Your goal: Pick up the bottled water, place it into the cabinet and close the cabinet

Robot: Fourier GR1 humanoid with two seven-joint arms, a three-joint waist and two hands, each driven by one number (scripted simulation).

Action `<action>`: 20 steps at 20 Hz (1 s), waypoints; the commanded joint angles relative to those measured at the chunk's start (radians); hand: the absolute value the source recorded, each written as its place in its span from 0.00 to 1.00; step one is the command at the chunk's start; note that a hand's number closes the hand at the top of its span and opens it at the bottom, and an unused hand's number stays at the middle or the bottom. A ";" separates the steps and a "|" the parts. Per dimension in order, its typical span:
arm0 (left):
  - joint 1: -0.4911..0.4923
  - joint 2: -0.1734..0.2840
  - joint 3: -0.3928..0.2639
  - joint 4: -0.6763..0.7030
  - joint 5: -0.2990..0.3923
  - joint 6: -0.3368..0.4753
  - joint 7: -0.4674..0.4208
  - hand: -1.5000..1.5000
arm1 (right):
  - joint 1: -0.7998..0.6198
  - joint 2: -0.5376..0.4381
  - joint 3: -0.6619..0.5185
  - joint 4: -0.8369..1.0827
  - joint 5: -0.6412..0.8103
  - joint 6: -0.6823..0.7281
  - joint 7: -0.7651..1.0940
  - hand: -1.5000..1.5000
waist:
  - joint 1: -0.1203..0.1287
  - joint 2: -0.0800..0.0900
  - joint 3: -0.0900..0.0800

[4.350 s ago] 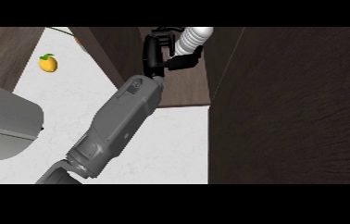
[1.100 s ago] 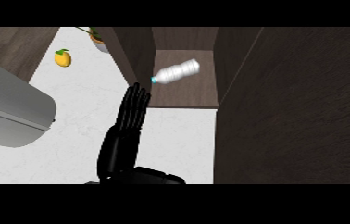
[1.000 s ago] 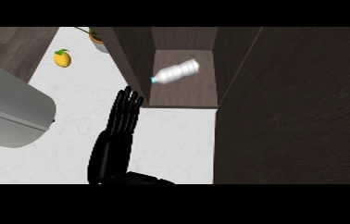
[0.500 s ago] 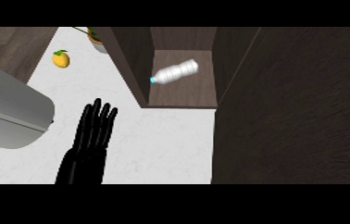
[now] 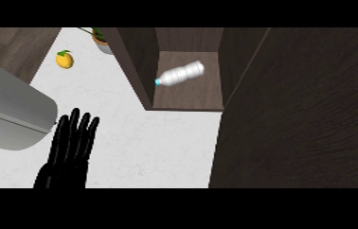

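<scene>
Fingers (image 5: 77, 128) straight, holding nothing | bottled water (image 5: 180, 74) lying inside cabinet (image 5: 187, 95) | step: closing | next: swing cabinet door (image 5: 293, 114) shut

A white speckled counter (image 5: 161, 143) fills the middle. A large dark wood panel (image 5: 293, 119) stands far right of the hand (image 5: 70, 150). Just left of the hand is a grey metal appliance (image 5: 21, 121). Ahead of the hand lies a yellow fruit (image 5: 64, 59), and beyond it a potted plant (image 5: 101, 39). Light is soft and even.
</scene>
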 commanded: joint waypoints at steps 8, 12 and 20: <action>0.109 0.078 0.090 -0.068 0.059 -0.070 -0.020 0.00 | -0.317 0.120 0.289 -0.018 0.204 -0.122 0.243 1.00 | 0.008 -0.004 -0.003; 0.151 0.093 0.114 -0.041 0.083 -0.127 -0.054 0.00 | -0.422 0.119 0.300 0.060 0.191 -0.195 0.254 1.00 | 0.015 -0.003 -0.005; 0.153 0.129 0.161 -0.059 0.123 -0.183 -0.049 0.00 | -0.561 0.116 0.256 0.108 0.171 -0.214 0.289 1.00 | 0.022 0.004 -0.006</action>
